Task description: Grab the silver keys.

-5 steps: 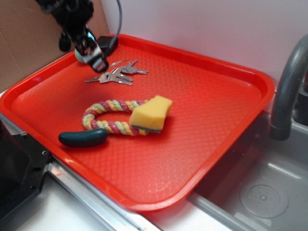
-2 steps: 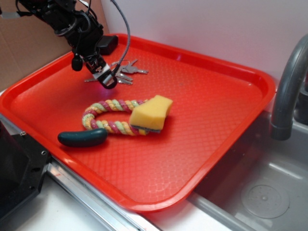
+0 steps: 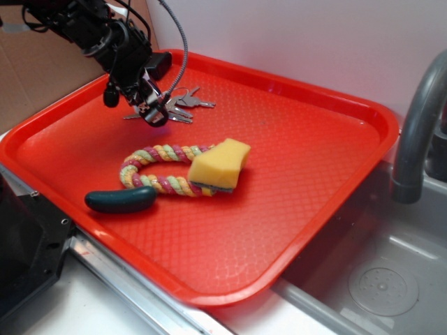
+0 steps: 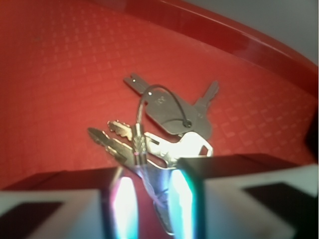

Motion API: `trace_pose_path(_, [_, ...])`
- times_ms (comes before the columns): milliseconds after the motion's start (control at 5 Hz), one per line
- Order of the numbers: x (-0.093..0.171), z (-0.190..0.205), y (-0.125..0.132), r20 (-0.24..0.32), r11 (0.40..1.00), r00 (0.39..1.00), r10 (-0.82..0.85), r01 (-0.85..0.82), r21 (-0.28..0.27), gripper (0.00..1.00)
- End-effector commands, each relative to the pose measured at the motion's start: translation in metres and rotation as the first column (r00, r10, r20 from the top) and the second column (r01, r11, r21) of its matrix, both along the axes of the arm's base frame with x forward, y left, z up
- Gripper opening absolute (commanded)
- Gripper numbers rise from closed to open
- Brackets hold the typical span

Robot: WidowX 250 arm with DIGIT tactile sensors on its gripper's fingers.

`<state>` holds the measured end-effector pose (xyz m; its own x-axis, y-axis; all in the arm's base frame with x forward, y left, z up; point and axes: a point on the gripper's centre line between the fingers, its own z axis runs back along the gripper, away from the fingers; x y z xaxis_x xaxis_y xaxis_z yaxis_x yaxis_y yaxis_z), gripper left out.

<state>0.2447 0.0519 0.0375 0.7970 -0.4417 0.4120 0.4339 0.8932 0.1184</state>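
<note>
The silver keys [image 4: 167, 127] lie flat on the red tray [image 3: 293, 139], fanned on a thin wire ring. The near end of the bunch sits directly under the gripper [image 3: 155, 112]; the rest spreads out just beyond it.

In the wrist view the wire loop and one key shank run down into the gap between the two fingers [image 4: 55, 199]. Jaws stand apart, a narrow slot, nothing clamped yet as far as I can tell. They straddle the bunch rather than pinch it. Looks like the pre-close pose: fingers low at tray level so they can catch thin flat metal that offers no height to grab.

Judgement: the wire loop is the best purchase here. The flat blades will likely slide on the textured tray if the pads only scrape them.

Around it: a black block [image 3: 158, 64] sits just behind the gripper against the tray rim, close but not between the fingers. The rope ring toy [image 3: 150, 171], yellow sponge [image 3: 218, 165] and dark green pickle-shaped toy [image 3: 120, 199] are well clear on the near side of the hand. The grey faucet [image 3: 419, 118] is far off to the side. Nothing blocks the close.
</note>
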Motion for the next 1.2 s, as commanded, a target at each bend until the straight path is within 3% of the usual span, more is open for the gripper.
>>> trace_pose_path(0, [0.017, 0.029, -0.005, 0.037, 0.999, 0.999, -0.011, 0.009, 0.042, 0.00])
trace_pose_path(400, [0.019, 0.083, -0.013, 0.020, 1.000, 1.000, 0.009, -0.009, 0.017, 0.00])
trace_pose_path(600, [0.023, 0.092, -0.021, -0.039, 1.000, 0.999, 0.000, 0.000, -0.003, 1.00])
trace_pose_path(1000, [0.027, 0.054, -0.032, -0.164, 0.998, 0.984, -0.065, 0.064, -0.009, 1.00])
